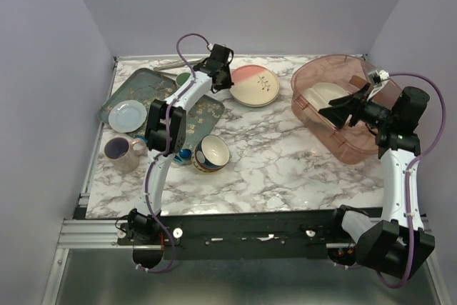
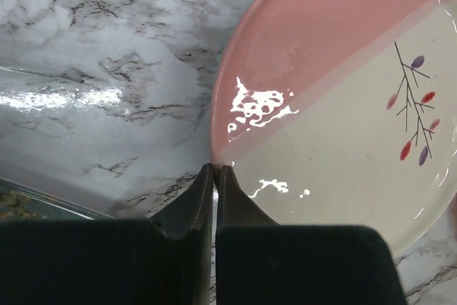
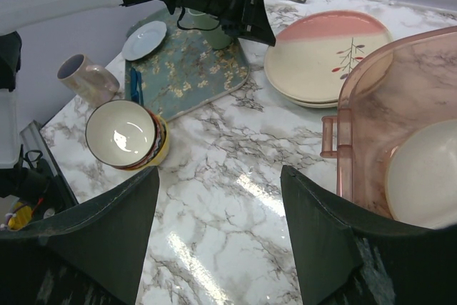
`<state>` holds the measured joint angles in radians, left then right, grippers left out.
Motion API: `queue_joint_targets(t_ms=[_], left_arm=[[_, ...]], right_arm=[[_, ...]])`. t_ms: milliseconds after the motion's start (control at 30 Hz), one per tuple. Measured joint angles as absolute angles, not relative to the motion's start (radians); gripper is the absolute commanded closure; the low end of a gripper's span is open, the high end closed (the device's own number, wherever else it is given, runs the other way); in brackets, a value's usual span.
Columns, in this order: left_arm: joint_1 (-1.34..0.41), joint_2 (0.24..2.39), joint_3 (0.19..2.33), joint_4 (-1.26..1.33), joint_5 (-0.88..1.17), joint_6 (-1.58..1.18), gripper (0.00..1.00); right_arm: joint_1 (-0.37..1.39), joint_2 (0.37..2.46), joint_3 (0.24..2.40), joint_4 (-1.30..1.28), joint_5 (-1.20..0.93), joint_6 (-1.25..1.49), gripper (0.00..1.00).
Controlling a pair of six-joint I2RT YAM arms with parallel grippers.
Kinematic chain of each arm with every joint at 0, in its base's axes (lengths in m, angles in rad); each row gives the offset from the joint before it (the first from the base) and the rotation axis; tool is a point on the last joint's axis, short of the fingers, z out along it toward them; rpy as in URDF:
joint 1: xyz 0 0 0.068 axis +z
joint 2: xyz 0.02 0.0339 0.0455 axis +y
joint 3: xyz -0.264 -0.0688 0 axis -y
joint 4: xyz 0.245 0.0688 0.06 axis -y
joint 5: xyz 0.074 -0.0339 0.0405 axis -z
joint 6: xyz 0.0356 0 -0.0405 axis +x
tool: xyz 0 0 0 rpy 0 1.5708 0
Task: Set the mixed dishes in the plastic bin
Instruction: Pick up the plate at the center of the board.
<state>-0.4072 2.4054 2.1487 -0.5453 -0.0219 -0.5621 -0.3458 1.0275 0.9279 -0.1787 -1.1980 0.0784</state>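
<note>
At the upper middle of the overhead view, the left gripper (image 1: 227,81) had reached across to the near-left rim of the pink-and-cream plate (image 1: 255,85). From its wrist camera the fingers (image 2: 239,201) were drawn together, one lying over the plate's surface and the other on the table side. The edge was not between them, though it would be a sensible hold for a flat dish that offers nothing else to grasp. In the right wrist view this plate sat on another plate (image 3: 303,99), of which only a cream rim showed, so lifting one without dragging the other would need care.

Over on the right of the overhead frame stood the plastic bin (image 1: 355,149), with a cream plate (image 1: 325,94) already inside. The right gripper (image 3: 219,176) hung over the bin with its fingers spread wide and nothing between them.

Not yet binned were the patterned bowl (image 1: 211,153) at centre-left and the pale plate (image 1: 128,114) on the dark-green tray (image 1: 207,108). A mug (image 1: 121,151) stood at the far left.
</note>
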Motion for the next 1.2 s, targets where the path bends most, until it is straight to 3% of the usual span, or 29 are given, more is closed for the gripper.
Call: queue_joint_targets(t_ms=[367, 533, 733, 833, 1200], left_arm=[[-0.405, 2.331, 2.031, -0.492, -0.057, -0.562, 0.93], [-0.405, 2.322, 2.007, -0.475, -0.065, -0.566, 0.75], [-0.405, 2.322, 2.004, -0.476, -0.073, -0.565, 0.60], [-0.402, 2.322, 2.004, -0.478, -0.073, -0.565, 0.55], [-0.391, 2.317, 1.955, -0.426, -0.057, -0.586, 0.51]], right_arm=[[-0.346, 1.028, 0.928, -0.179, -1.198, 0.078, 0.23], [-0.346, 1.028, 0.928, -0.179, -1.198, 0.078, 0.23], [-0.346, 1.028, 0.928, -0.179, -1.198, 0.078, 0.23], [-0.346, 1.028, 0.928, -0.179, -1.198, 0.078, 0.23], [-0.346, 1.031, 0.928, -0.179, -1.199, 0.078, 0.23]])
